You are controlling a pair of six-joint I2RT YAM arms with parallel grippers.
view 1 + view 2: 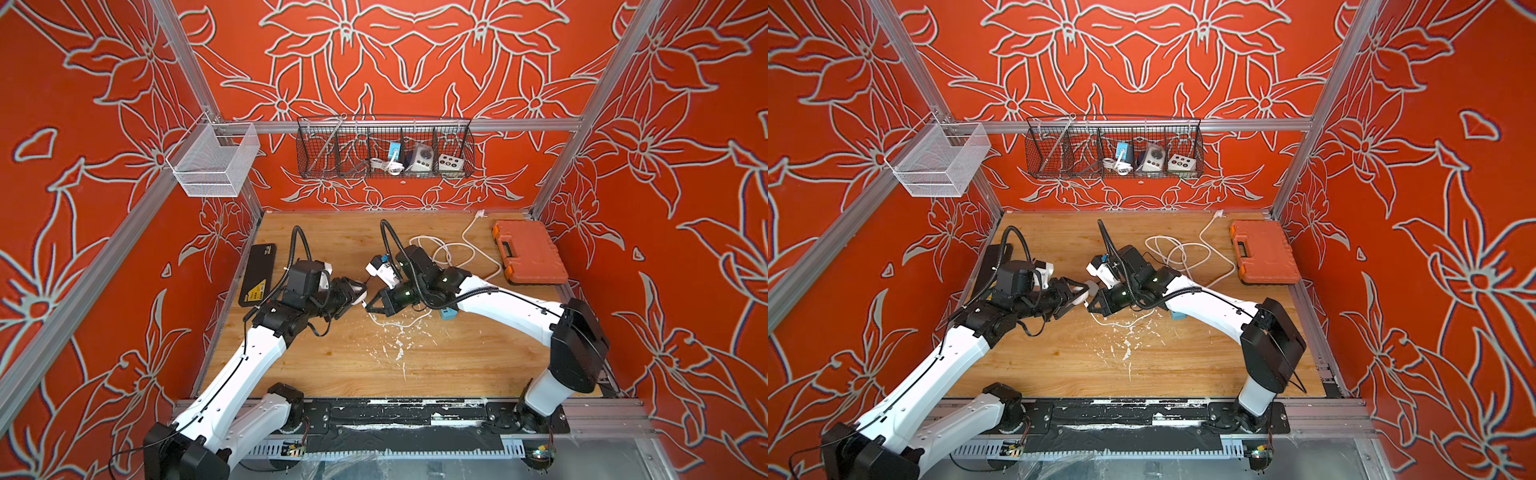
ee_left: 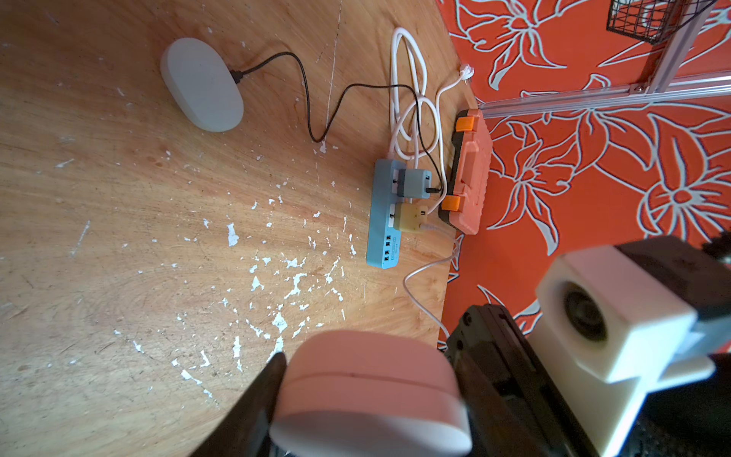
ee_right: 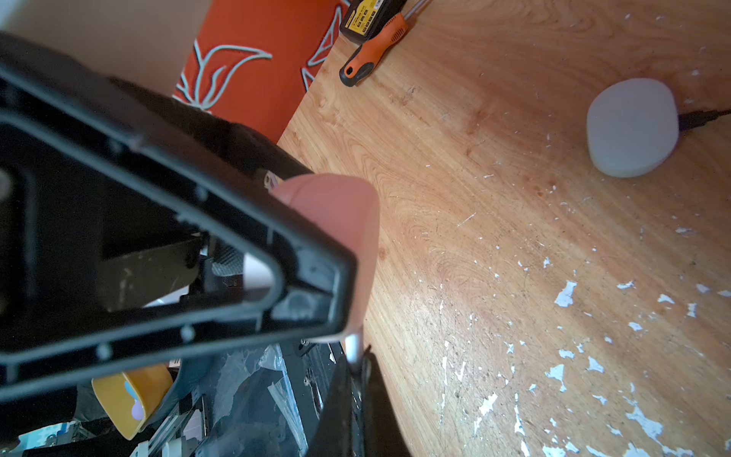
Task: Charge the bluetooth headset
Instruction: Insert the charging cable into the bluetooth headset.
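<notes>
Left hand (image 1: 361,296) clamps headset case (image 2: 368,395); right hand (image 1: 366,306) pinches white plug (image 3: 353,349) just beside case

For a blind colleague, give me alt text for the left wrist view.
A pink rounded plastic case is held in the left gripper, close to the camera. On the wooden table, a white oval case is wired by a black cable to a grey adapter in a blue power strip.

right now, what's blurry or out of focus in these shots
Left wrist view: the held pink case is soft, the blue power strip sharp. Right wrist view: the right tool and white plug at its tip blur near the lens, the wooden table crisp. Both top views: sharp, with colour fringing on wall outlines.
</notes>
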